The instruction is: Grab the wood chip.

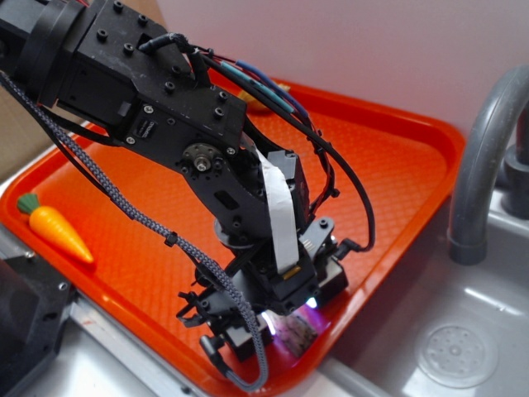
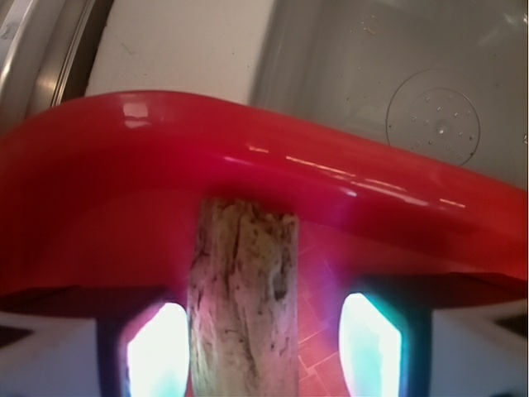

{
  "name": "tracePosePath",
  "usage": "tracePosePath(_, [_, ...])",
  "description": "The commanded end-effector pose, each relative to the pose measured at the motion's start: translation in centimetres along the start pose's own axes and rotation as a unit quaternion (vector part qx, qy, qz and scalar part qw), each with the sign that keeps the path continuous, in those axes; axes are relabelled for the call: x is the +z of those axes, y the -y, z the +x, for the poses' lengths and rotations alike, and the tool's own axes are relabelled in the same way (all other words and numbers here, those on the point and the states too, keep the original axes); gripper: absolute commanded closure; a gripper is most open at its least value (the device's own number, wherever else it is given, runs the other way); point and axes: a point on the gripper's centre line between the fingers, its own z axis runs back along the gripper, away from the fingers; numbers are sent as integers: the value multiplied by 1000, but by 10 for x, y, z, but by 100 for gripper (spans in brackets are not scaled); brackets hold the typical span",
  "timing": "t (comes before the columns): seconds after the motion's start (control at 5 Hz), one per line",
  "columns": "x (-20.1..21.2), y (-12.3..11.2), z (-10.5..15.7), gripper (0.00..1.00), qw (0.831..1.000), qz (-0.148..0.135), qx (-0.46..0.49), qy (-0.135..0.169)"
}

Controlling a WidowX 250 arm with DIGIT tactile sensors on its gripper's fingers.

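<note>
Basically, the gripper point(image 1: 277, 327) is down at the near corner of the orange tray point(image 1: 397, 157), and the wood chip point(image 2: 242, 298) sits between its fingers point(image 2: 153, 351). In the wrist view the chip's long axis runs straight away from the camera, toward the tray's raised rim, with its far end touching or just short of that rim. That axis lies across the closing direction, so the fingers would meet its long sides, not its jagged ends.

The jaws stand apart: one lit pad is just beside the chip's left flank, the other is clearly off its right flank with tray floor visible between. The chip is off-centre, nearer the left pad. No contact on the right; on the left it cannot be told whether the pad touches.

In the exterior view only a dark stub of the chip shows under the wrist, right at the tray edge by the sink point(image 1: 463, 347).

Judgement: closing is the pending step; the left pad will likely reach the chip first and nudge it right before both pads bear.

Counts: one wood chip, one gripper, one tray, one toy carrot point(image 1: 58, 231) well apart at the tray's far left, and one faucet point(image 1: 483, 157).
</note>
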Motion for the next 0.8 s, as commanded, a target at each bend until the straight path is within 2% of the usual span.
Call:
tracePosePath(0.0, [2, 27, -17, 100, 999, 6, 24, -26])
tracePosePath(0.2, [34, 21, -27, 100, 994, 32, 92, -47])
tracePosePath(0.4, [83, 17, -51, 100, 975, 39, 216, -45])
tracePosePath(0.6, [126, 15, -73, 100, 939, 47, 335, -70])
